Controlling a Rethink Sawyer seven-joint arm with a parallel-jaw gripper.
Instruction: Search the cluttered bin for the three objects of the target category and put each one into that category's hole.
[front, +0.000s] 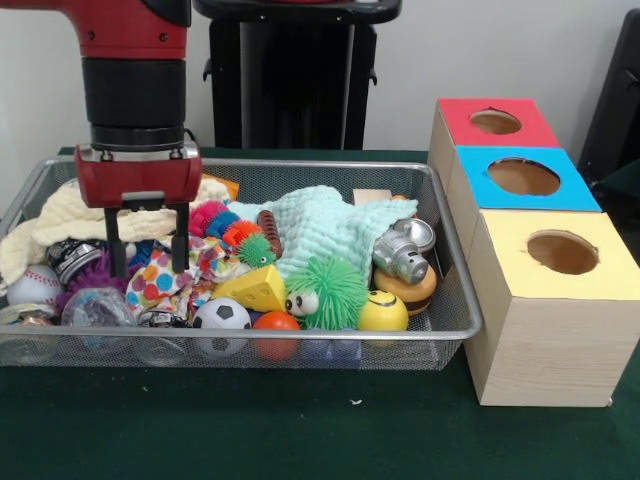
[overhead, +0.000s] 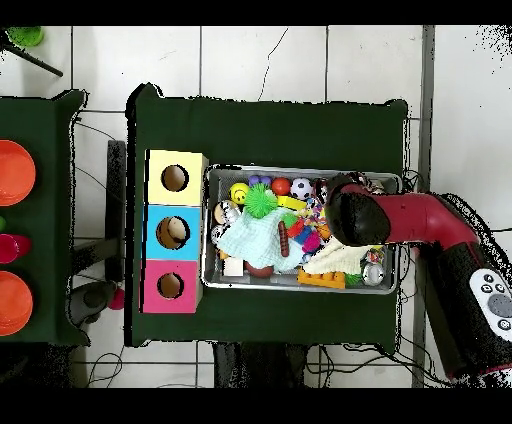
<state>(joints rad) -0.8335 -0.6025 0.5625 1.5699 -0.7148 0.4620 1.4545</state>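
My gripper (front: 148, 262) hangs open over the left part of the wire mesh bin (front: 455, 290), fingertips just above a polka-dot cloth (front: 160, 282), holding nothing. Near it lie a baseball (front: 35, 285), a soccer ball (front: 221, 318), an orange ball (front: 276, 325), a yellow cheese wedge (front: 255, 290) and a green spiky toy (front: 330, 292). A mint cloth (front: 320, 225) covers the bin's middle. To the right stand three boxes with round holes: red (front: 497, 122), blue (front: 524, 177), yellow (front: 562, 252). In the overhead view the arm's head (overhead: 355, 218) hides the gripper.
A yellow smiley ball (front: 382, 312), a silver toy (front: 403, 250) and a burger toy (front: 408, 292) sit at the bin's right end. A cream cloth (front: 50, 225) fills the left rear corner. Orange bowls (overhead: 12, 172) rest on a separate table.
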